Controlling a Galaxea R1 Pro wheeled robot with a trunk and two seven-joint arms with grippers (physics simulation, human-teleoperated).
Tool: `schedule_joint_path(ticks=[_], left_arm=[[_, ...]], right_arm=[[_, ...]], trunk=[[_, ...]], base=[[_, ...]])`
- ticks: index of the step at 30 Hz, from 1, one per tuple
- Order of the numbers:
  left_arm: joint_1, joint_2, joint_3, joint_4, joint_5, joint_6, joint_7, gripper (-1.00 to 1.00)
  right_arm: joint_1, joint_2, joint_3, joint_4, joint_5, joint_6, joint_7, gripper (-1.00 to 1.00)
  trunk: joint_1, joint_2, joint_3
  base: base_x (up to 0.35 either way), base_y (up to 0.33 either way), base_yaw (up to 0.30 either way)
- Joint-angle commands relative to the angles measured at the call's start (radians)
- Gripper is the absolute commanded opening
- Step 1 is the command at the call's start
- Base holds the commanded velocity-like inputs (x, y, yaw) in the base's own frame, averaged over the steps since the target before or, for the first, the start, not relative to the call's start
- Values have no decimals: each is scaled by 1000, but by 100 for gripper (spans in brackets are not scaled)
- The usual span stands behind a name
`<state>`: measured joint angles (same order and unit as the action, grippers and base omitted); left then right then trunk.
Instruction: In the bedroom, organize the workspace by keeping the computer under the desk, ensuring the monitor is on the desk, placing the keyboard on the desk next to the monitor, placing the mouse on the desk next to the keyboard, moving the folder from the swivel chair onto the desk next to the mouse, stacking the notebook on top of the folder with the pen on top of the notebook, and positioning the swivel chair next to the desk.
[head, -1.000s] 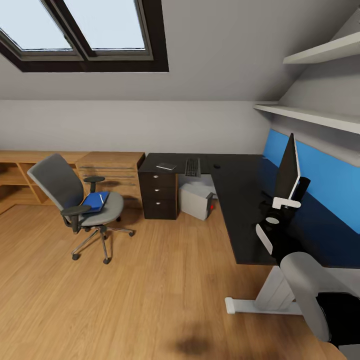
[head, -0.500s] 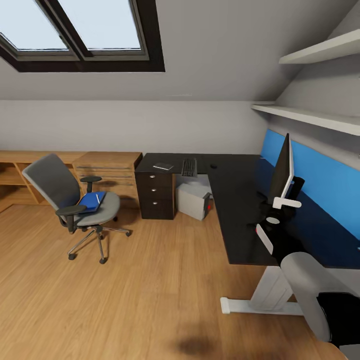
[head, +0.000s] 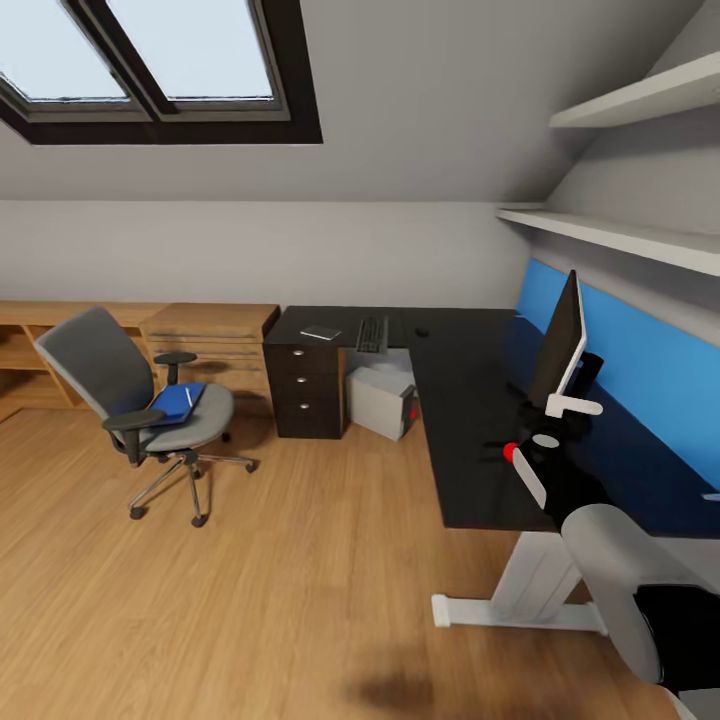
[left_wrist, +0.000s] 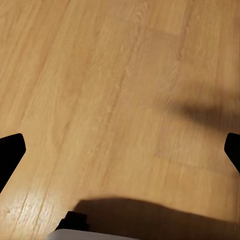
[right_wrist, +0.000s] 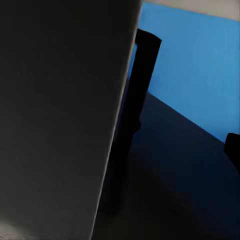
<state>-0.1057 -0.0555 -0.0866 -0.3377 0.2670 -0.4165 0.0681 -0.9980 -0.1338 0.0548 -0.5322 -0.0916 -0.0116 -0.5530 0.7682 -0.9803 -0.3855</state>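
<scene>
The grey swivel chair stands on the floor left of the black desk. On its seat lies the blue folder with the white pen on top. At the desk's far end lie the notebook, the keyboard and the mouse. The grey computer sits under the desk. The monitor stands on the desk; my right gripper is right beside it, open, one fingertip showing and the screen close up. My left gripper hangs open over bare floor.
A light wooden drawer unit and low shelving run along the back wall behind the chair. A blue panel backs the desk, with white shelves above. The desk's white foot rests on the floor near me. Wide wooden floor lies between chair and desk.
The whole view has slid left, so the camera has moved. A small red spot now shows by my right wrist. The chair and the desk's other things have not moved, but the monitor has turned and shifted slightly.
</scene>
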Motion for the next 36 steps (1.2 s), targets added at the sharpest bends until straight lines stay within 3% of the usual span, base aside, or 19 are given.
schedule_joint_path(ticks=[1, 36], left_arm=[[0, 1, -8, 0, 6, -4, 7, 100], [0, 1, -9, 0, 6, -4, 8, 100]], right_arm=[[-1, -1, 5, 0, -11, -1, -5, 100], [-1, 0, 6, 43, -12, -37, 17, 100]], trunk=[[0, -1, -1], [0, -1, -1]], base=[[-48, -95, 0], [-59, -19, 0]])
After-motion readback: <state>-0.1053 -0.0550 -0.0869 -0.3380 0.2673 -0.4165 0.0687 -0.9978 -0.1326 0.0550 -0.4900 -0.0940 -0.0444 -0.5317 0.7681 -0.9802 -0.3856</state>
